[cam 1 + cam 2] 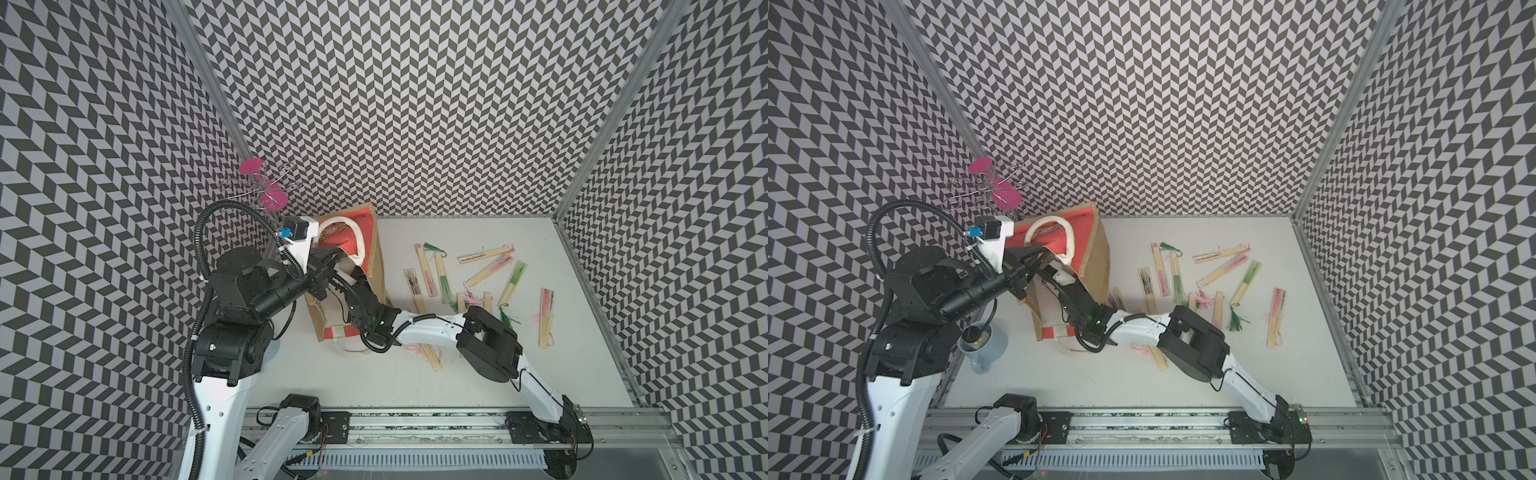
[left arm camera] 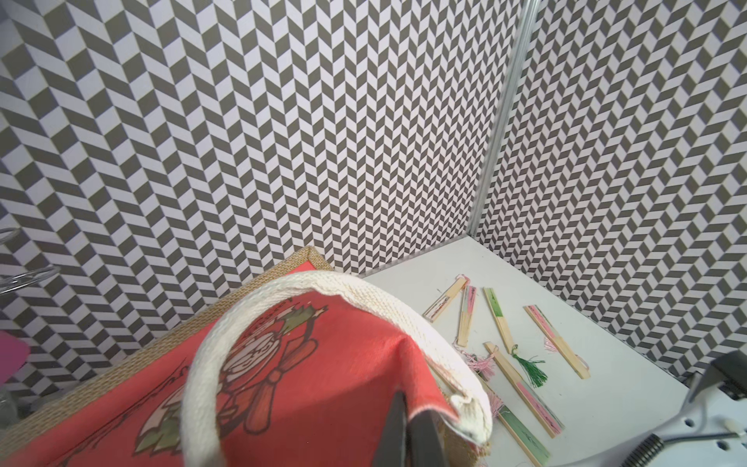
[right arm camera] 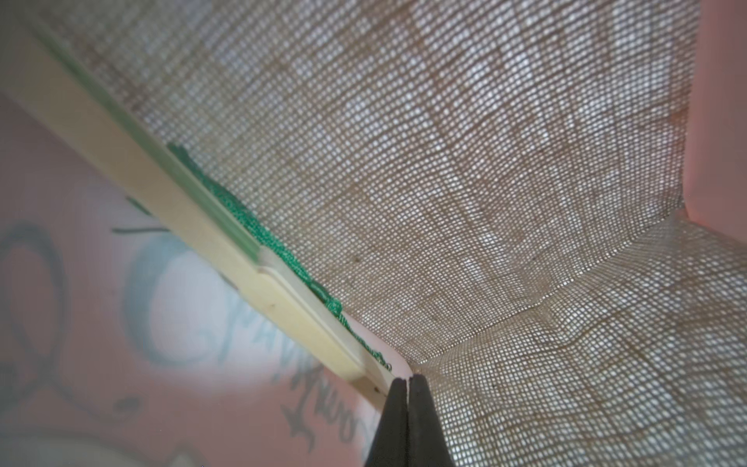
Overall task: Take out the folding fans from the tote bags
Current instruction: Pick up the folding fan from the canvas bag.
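Observation:
The tan jute tote bag (image 1: 374,249) (image 1: 1096,257) lies tipped at the back left, mouth towards my arms. My left gripper (image 2: 408,420) (image 1: 332,259) is shut on the bag's red upper flap (image 2: 323,372) beside its white rope handle (image 2: 404,315), holding it up. My right gripper (image 3: 408,380) is inside the bag, jaws shut. One folding fan (image 3: 202,214) with a green tassel lies along the jute wall (image 3: 444,161), its end running behind a fingertip. Whether the jaws pinch it I cannot tell. Several folding fans (image 1: 484,255) (image 1: 1221,253) (image 2: 497,315) lie on the white table right of the bag.
A chrome wire stand with pink discs (image 1: 266,187) (image 1: 996,191) rises behind the bag at the back left. A pale blue cup (image 1: 984,345) sits under the left arm. One fan (image 1: 428,353) lies partly beneath the right arm. Patterned walls close three sides; a metal rail (image 1: 415,419) runs along the front.

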Tool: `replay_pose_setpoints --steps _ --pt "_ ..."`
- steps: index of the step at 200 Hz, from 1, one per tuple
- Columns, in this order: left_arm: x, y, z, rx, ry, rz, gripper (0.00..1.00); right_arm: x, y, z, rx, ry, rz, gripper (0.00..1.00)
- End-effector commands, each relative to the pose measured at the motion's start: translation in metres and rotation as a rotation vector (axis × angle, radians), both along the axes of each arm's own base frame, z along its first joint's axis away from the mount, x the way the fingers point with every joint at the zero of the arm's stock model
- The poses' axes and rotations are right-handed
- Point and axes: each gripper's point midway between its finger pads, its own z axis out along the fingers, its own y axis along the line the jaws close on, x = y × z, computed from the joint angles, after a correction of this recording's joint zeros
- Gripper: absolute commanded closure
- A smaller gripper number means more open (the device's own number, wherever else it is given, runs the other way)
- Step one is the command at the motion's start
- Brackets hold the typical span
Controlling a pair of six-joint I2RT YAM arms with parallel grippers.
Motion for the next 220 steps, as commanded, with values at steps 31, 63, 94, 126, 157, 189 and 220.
replay_pose_setpoints --steps 31,63,94,126,157,189,220 --pt "0.003 0.012 0.03 -0.028 -0.108 0.083 1.0 -0.013 -0.007 0.028 0.167 0.085 0.073 1.0" --pt "0.006 0.01 0.029 -0.029 -0.106 0.077 1.0 -0.03 -0.005 0.027 0.225 0.188 0.184 1.0" --pt "0.001 0.003 0.03 -0.046 -0.113 0.027 1.0 -0.035 0.007 0.015 0.289 0.32 0.227 0.86" --pt "0.003 0.001 0.02 -0.129 -0.096 0.021 1.0 -0.046 0.019 -0.01 0.442 0.525 0.22 0.64" --pt "0.005 0.001 0.017 -0.204 -0.103 0.023 1.0 -0.055 0.029 -0.022 0.604 0.688 0.216 0.63" --pt "0.0 0.004 0.03 -0.295 -0.151 0.028 1.0 -0.058 0.035 -0.02 0.785 0.817 0.205 0.63" --pt "-0.006 0.007 0.035 -0.403 -0.186 0.021 1.0 -0.053 0.031 -0.021 0.946 0.899 0.169 0.61"
